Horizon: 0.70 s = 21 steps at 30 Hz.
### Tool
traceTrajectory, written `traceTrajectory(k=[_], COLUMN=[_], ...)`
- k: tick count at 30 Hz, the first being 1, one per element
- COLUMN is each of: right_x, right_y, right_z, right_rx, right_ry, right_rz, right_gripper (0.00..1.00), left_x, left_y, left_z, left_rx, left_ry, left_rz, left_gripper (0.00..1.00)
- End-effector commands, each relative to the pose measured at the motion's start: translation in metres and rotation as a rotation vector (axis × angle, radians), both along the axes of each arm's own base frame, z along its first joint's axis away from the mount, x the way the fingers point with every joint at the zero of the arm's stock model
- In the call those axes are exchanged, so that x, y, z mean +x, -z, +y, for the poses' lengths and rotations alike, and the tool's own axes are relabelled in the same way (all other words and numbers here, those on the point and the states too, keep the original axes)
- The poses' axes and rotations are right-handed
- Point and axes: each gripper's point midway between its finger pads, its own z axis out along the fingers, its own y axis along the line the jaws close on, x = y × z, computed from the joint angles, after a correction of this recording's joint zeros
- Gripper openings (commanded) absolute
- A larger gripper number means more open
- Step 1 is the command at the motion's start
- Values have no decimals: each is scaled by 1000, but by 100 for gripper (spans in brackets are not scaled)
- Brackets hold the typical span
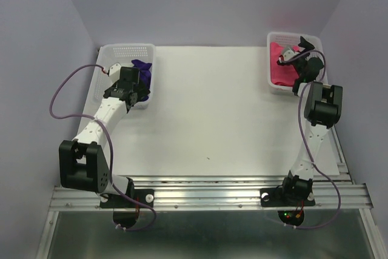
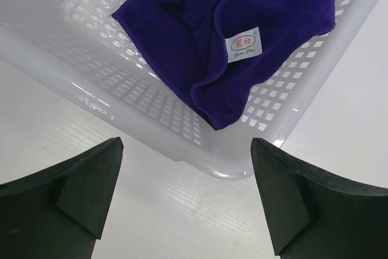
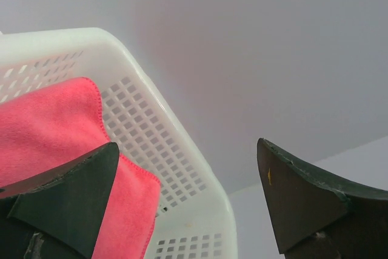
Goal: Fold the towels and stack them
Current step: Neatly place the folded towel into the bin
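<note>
The purple towel [image 2: 242,28] lies crumpled in the left basket [image 2: 91,104]. The left pincer [image 2: 187,144] hangs wide apart over its rim, empty. The pink towel [image 3: 48,131] lies in the right basket [image 3: 182,150], and the right pincer [image 3: 187,145] gapes beside it, gripping nothing.

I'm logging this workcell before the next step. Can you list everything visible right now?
table: one, white, fills the middle of the overhead view
left mesh basket: one, white, far-left corner of the table
right mesh basket: one, white, far-right corner of the table
purple towel: one, dark purple, crumpled in the left mesh basket
tag: one, white, on the purple towel
pink towel: one, magenta-pink, in the right mesh basket
rail: one, silver, near edge of the table
left gripper: one, black, open, beside the left mesh basket
right gripper: one, black, open, over the right mesh basket
</note>
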Motion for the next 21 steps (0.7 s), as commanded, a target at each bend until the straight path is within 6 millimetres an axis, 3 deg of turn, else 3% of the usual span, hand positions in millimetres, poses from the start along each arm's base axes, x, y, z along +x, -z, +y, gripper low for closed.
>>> traceTrajectory(k=[1,7,9,10,13,14,15,17,18,20,21], right_x=[-34,-101,-123,-130,-139,-148,-151,-168,-172,-185,-189], right_y=[-79,-115,-131,-125,-123,-137,-139,-162,-162,-180,-171], right_z=[8,60,93,118,156,178,186,211,219,222,223], right_rx=[19,204,269,328,404,470,529,761,959,1147,1250], right_ry=[-16,-185,-296,-351,-381,-388,-392,-488,-525,-549,-533], right_rz=[-173,-199,-153,-95,10,11,46,126,248,325,392], right_gripper=[100,100,100,100,100,100,100,100,100,100,100], left_x=[12,7,4,5,7,10,14,21,27,36,44], left_y=[-51,-89,-97,-99,-110,-116,-114,-119,-112,-116,-105], left_z=[-3,-3,-2,-2,1,2,2,3,2,5,11], left_rx=[-27,-28,-27,-29,-18,-9,2,20,26,41,49], left_ry=[18,41,45,44,41,37,40,50,62,65,47], left_rz=[-170,-295,-325,-343,-387,-401,-388,-380,-353,-353,-321], left_gripper=[99,99,99,99,99,99,99,99,99,99,99])
